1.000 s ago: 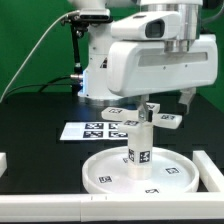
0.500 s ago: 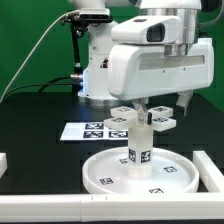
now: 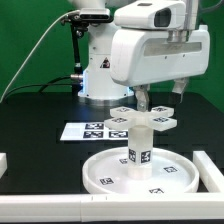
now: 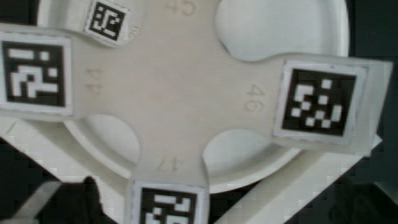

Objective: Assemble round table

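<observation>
A: What does the exterior view show?

B: A white round disc (image 3: pixel 150 170) lies on the black table (image 3: pixel 40 120) near the front. A short thick leg (image 3: pixel 139 141) stands upright at its centre, and the cross-shaped foot (image 3: pixel 143 118) sits on top of the leg. The gripper (image 3: pixel 143 101) hangs just above the foot; it stands open. The marker board (image 3: pixel 90 129) lies behind the disc.

A: And the wrist view?

B: It looks straight down on the foot (image 4: pixel 187 95), showing square tags on its arms, with the disc (image 4: pixel 89 150) beneath. The leg is hidden there.
</observation>
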Controlling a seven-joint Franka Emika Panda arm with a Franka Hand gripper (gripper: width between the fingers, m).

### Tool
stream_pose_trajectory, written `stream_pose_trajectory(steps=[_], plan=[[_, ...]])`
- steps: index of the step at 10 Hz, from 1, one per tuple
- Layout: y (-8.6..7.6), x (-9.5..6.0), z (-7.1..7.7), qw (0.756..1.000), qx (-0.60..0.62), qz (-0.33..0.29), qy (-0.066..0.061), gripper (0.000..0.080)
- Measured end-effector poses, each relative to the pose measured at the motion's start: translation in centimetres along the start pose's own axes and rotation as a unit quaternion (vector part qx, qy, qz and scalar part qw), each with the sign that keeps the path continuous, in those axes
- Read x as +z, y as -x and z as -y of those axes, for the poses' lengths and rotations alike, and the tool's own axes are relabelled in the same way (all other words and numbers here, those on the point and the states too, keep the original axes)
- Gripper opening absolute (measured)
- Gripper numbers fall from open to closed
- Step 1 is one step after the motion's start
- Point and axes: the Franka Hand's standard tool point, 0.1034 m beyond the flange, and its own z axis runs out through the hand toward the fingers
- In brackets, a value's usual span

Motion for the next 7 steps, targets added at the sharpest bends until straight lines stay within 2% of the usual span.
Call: stream_pose_trajectory(steps=[4,6,7], plan=[[0.51,0.17,-0.18,1.000,-0.024,-0.001,0.002,0.0649],[0.83,0.74,-0.28,0.990,-0.140,0.002,0.003,0.0649],[0.83,0.64,-0.34,0.978,-0.207,0.001,0.010,0.0649]])
